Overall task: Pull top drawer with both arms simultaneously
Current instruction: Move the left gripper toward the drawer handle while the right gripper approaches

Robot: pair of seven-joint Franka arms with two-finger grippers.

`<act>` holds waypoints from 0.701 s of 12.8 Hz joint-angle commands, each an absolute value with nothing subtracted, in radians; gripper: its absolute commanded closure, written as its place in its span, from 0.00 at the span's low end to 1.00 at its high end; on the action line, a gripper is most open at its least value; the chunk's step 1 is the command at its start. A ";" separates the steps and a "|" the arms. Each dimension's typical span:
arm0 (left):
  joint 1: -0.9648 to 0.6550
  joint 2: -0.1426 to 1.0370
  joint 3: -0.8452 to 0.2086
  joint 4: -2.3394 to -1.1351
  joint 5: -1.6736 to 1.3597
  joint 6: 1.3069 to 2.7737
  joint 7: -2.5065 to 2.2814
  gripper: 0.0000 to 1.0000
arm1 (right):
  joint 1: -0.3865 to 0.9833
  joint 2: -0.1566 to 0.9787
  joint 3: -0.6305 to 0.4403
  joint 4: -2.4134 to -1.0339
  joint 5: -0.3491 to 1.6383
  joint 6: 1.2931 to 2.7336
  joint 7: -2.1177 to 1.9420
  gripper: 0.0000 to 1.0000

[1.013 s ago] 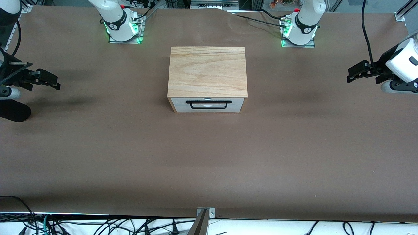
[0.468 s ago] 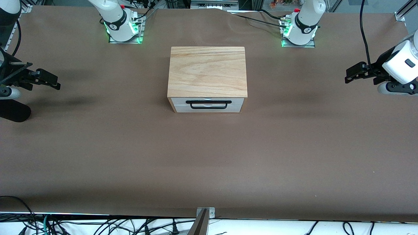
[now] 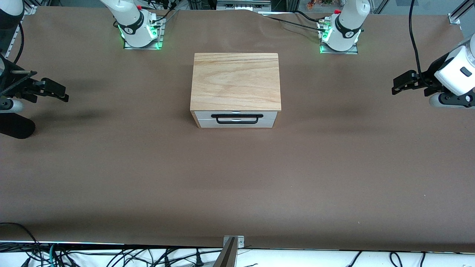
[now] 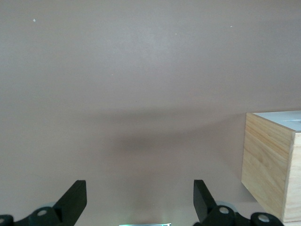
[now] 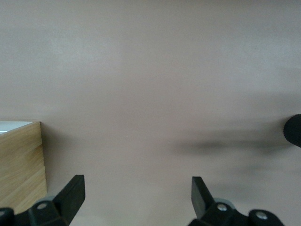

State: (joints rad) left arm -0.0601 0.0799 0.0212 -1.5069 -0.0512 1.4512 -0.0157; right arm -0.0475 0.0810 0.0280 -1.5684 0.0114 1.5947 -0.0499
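Drawer handle first: the top drawer point(image 3: 236, 115) sits shut in the wooden cabinet point(image 3: 236, 81) at the table's middle, its white front facing the front camera, and its black bar handle point(image 3: 237, 118) runs lengthwise from one arm's end of the table toward the other. The left gripper point(image 3: 400, 85) hangs over the table at the left arm's end, at about three o'clock from the cabinet, jaws spread and empty. The right gripper point(image 3: 59, 93) hangs at about nine o'clock, likewise spread and empty. Both stand well apart from the handle, about equally far, so each would need to swing inward and come round in front of the drawer.
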 commanded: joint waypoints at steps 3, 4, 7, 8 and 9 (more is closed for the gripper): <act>-0.060 0.195 0.021 -1.473 -0.224 1.437 -0.006 0.00 | -0.051 0.083 0.032 -1.557 0.070 1.568 -0.060 0.00; -0.070 0.218 0.012 -1.473 -0.225 1.437 -0.008 0.00 | -0.048 0.083 0.035 -1.554 0.071 1.553 -0.060 0.00; -0.078 0.282 0.003 -1.473 -0.349 1.443 -0.005 0.00 | -0.046 0.084 0.038 -1.557 0.095 1.529 -0.058 0.00; -0.069 0.310 0.003 -1.473 -0.427 1.443 -0.003 0.00 | -0.046 0.095 0.038 -1.559 0.125 1.520 -0.060 0.00; -0.068 0.336 0.003 -1.474 -0.484 1.443 -0.002 0.00 | -0.048 0.113 0.038 -1.559 0.187 1.494 -0.060 0.00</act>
